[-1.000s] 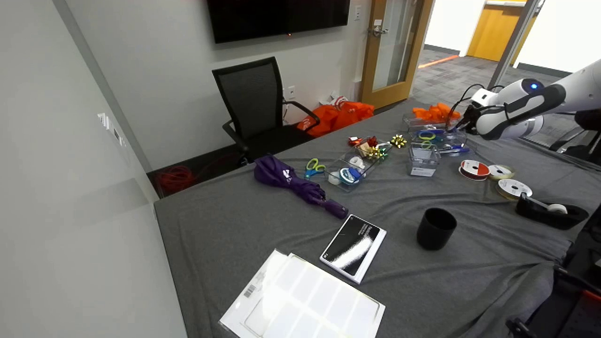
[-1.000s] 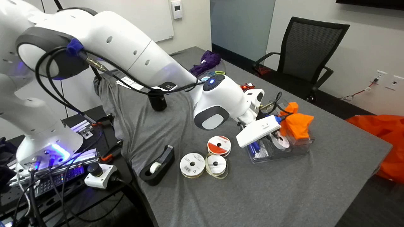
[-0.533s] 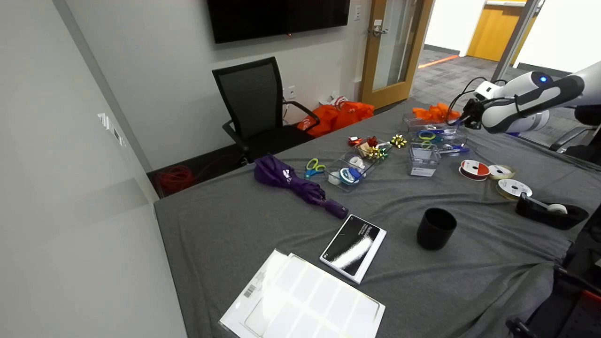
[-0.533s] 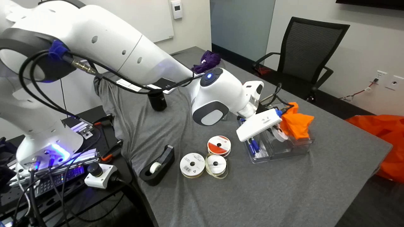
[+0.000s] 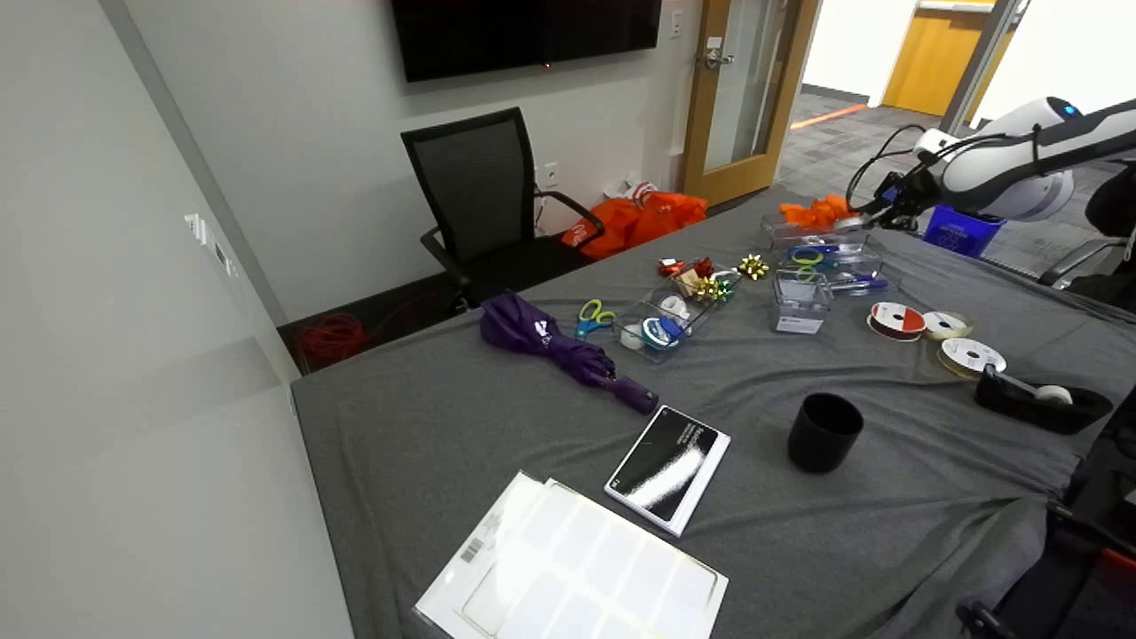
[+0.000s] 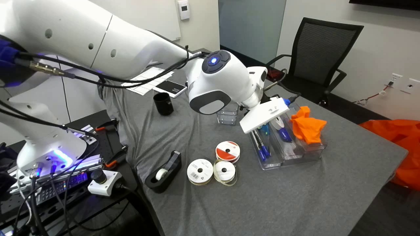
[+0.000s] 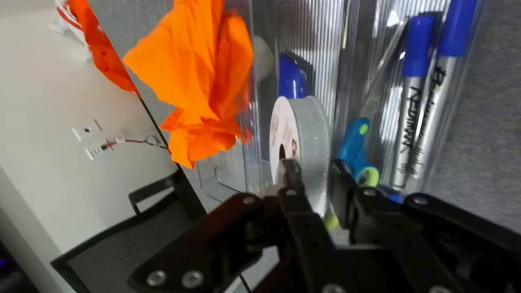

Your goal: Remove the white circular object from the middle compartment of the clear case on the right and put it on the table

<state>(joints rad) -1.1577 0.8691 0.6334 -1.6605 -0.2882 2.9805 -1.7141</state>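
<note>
Clamping a round white spool (image 7: pixel 304 142), the end effector (image 7: pixel 314 167) overhangs the ribbed clear case (image 7: pixel 327 53).

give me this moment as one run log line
claw: closed on white spool | spool: held above clear case | blue-capped markers: in case | pending: spool onto table

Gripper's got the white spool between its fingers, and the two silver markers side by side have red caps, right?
Not quite: the caps on those two silver markers are blue, as the wrist view shows. The gripper does have the white spool between its fingers.
</note>
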